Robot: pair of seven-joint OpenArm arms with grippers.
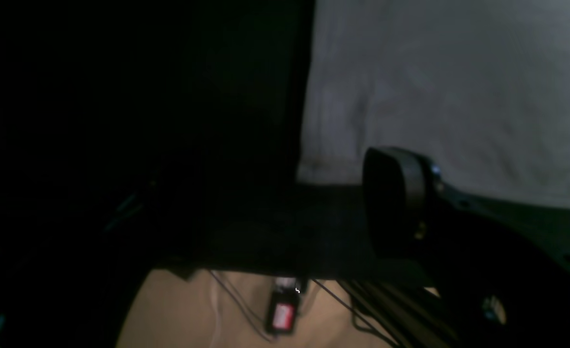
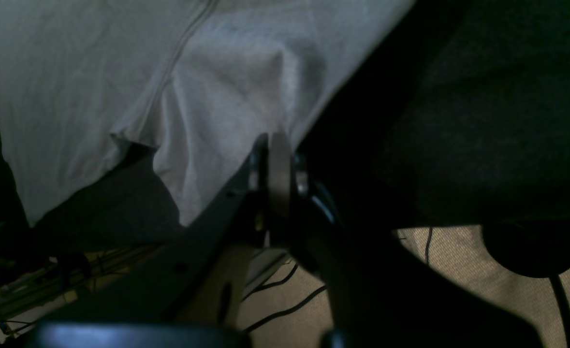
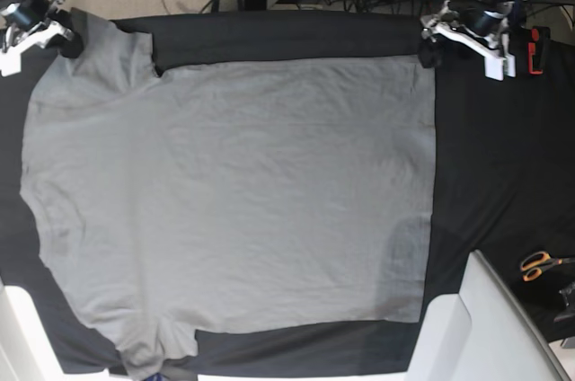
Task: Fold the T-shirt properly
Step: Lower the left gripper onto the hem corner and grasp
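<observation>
Nearest, as my wrists see it: one right gripper (image 2: 280, 145), jaws shut on the edge of the T-shirt (image 2: 96, 72); one left gripper (image 1: 285, 203), jaws spread wide, nothing gripped, poised at a corner of the hem. Item beyond: one grey T-shirt, spread broadly over the black cloth (image 3: 512, 174), scissors (image 3: 544, 266) lying apart from it.

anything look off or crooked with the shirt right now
Yes, mildly. The grey T-shirt lies lopsided: its edge near the left gripper looks fairly straight, but by the right gripper the fabric bunches into creases, pinched in the shut jaws. Nothing looks spilled or torn.
</observation>
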